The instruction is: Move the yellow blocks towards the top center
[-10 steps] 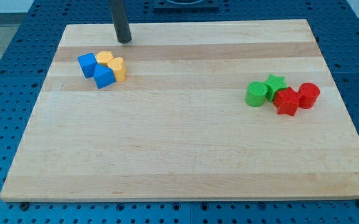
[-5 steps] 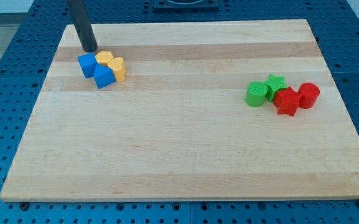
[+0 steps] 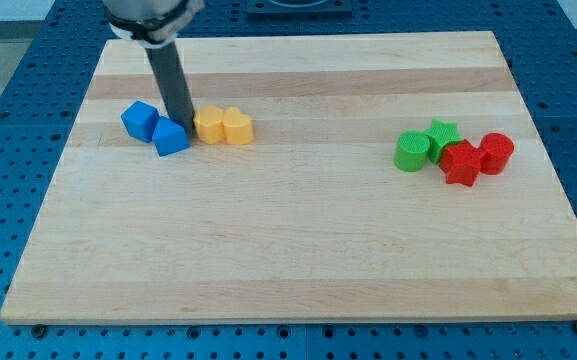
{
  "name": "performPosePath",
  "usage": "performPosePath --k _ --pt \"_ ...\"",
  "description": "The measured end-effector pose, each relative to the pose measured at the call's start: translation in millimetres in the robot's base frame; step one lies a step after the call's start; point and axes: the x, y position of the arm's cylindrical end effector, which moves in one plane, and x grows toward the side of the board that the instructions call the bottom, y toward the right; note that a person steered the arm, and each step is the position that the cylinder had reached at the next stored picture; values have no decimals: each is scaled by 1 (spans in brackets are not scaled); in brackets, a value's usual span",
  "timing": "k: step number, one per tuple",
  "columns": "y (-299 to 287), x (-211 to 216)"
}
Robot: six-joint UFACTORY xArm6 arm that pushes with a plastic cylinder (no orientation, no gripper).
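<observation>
Two yellow blocks lie side by side at the upper left of the board: a rounded one (image 3: 209, 125) and a heart-shaped one (image 3: 237, 126), touching each other. My tip (image 3: 184, 137) stands just left of the rounded yellow block, between it and a blue block (image 3: 171, 137). A second blue block (image 3: 140, 119) lies a little further left. The rod rises from the tip toward the view's top.
At the view's right sits a cluster: a green cylinder (image 3: 412, 152), a green star (image 3: 442, 134), a red star-like block (image 3: 460, 163) and a red cylinder (image 3: 497, 152). The wooden board (image 3: 298, 250) rests on a blue perforated table.
My tip moved from the top left down between the blue and yellow blocks. The two yellow blocks have slid right, away from the blue ones.
</observation>
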Motion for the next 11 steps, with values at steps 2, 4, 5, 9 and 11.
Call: performPosePath --k 2,4,5,9,11 --pt "28 13" --pt "13 -26" --pt "10 -13" --pt "5 37" --pt "-6 73"
